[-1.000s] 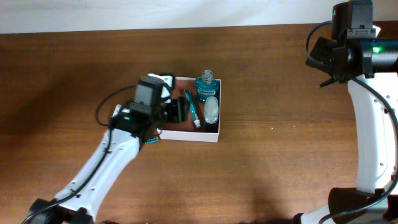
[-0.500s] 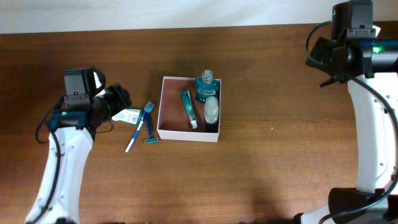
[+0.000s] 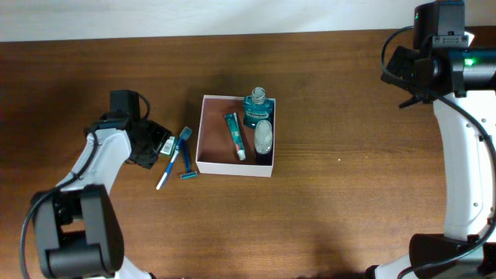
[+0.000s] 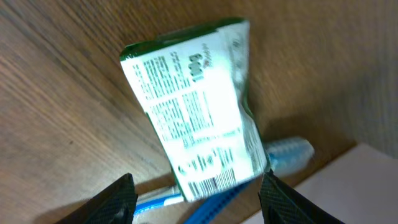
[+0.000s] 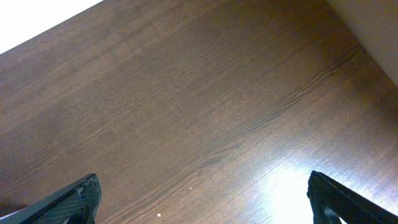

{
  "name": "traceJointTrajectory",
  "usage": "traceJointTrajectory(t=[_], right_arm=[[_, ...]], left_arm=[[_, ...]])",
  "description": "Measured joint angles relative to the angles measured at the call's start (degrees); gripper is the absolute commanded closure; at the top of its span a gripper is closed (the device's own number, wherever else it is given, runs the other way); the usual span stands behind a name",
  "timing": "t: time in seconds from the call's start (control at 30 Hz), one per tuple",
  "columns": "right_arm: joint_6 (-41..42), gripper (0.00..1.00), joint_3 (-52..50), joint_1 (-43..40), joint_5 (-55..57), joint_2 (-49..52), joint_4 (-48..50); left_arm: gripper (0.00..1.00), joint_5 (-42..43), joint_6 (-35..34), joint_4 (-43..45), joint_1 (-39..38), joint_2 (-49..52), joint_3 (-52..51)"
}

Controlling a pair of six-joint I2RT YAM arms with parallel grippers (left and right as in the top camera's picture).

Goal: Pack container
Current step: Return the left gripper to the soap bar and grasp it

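While the left gripper (image 4: pixel 198 196) stands half-open astride a packet (image 4: pixel 196 106) near the container (image 3: pixel 213 132), the right gripper (image 5: pixel 205 202) gapes wide.

The container (image 3: pixel 211 132) is a shallow square box with thin white walls and a pinkish-brown floor. It lies flat and open-topped near the table's middle, a little askew to the table's edges. Its 9 o'clock half is bare. A tube (image 3: pixel 235 136) lies at centre and a bottle (image 3: pixel 256 107) sits in the 1 o'clock corner.
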Motion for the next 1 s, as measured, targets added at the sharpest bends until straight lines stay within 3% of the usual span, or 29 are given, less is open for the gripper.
traceJointTrajectory(t=[0.13, 0.23, 0.6, 0.67, 0.8, 1.0], right_arm=[[0.0, 0.01, 0.0, 0.0, 0.0, 0.0, 0.0], [0.0, 0.01, 0.0, 0.0, 0.0, 0.0, 0.0], [0.0, 0.01, 0.0, 0.0, 0.0, 0.0, 0.0], [0.0, 0.01, 0.0, 0.0, 0.0, 0.0, 0.0], [0.0, 0.01, 0.0, 0.0, 0.0, 0.0, 0.0], [0.0, 0.01, 0.0, 0.0, 0.0, 0.0, 0.0]], left_arm=[[0.28, -0.3, -2.2, 2.9, 0.0, 1.6, 0.0], [0.2, -0.3, -2.8, 4.6, 0.0, 1.8, 0.0], [0.17, -1.2, -3.9, 6.0, 0.0, 3.7, 0.0], [0.21, -1.2, -4.0, 6.0, 0.0, 4.8, 0.1], [0.4, -1.4, -4.7, 6.4, 0.0, 4.9, 0.2], [0.59, -1.6, -5.2, 6.5, 0.0, 5.1, 0.2]])
